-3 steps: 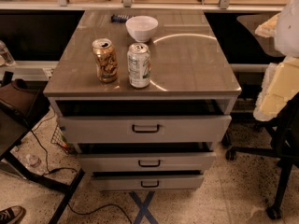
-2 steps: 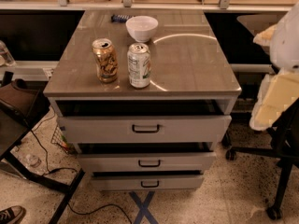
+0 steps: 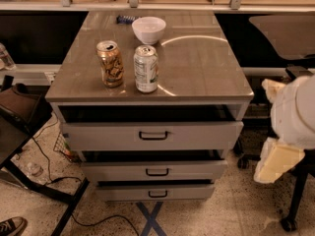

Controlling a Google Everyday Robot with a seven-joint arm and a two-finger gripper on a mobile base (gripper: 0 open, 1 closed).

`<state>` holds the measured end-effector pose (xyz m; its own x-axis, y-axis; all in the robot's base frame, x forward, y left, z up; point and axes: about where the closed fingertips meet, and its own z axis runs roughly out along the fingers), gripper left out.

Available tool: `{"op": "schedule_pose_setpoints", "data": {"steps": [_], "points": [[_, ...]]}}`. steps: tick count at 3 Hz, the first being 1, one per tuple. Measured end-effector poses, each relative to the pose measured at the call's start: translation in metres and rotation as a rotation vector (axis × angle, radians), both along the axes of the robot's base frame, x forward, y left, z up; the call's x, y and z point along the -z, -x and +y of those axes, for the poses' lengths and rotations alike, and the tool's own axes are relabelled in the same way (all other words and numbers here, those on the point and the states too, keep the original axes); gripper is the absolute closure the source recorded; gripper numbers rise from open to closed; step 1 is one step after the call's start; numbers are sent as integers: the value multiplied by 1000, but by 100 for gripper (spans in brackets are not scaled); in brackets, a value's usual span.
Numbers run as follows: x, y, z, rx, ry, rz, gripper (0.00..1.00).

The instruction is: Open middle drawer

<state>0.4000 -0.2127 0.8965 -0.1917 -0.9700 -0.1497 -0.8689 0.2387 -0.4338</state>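
Observation:
The middle drawer [image 3: 153, 170] is the second grey front of the cabinet, with a small black bar handle [image 3: 157, 172]. A dark gap shows above its front. The taller top drawer [image 3: 152, 135] is above it and the lowest drawer [image 3: 156, 192] below. My gripper [image 3: 277, 160] is on the white and cream arm at the right edge of the camera view. It hangs beside the cabinet's right side, apart from the handle.
On the cabinet top [image 3: 197, 68] stand a gold can [image 3: 110, 63], a white-green can [image 3: 146, 68] and a white bowl [image 3: 148, 29]. A black chair base [image 3: 295, 200] is at the right. Black table legs and cables [image 3: 44, 186] lie at the left.
My arm has moved down along the right edge, from beside the cabinet top to beside the drawers. The drawers, cans and bowl have not moved.

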Motion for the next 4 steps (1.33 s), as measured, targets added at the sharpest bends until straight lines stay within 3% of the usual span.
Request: {"op": "schedule_pose_setpoints", "data": {"steps": [1,2,3,4], "points": [[70,7,14,-25,12,6,0],[167,12,24,-44,12,3,0],[167,11,24,-44,12,3,0],[190,10,38,-59,28,24,0]]}}
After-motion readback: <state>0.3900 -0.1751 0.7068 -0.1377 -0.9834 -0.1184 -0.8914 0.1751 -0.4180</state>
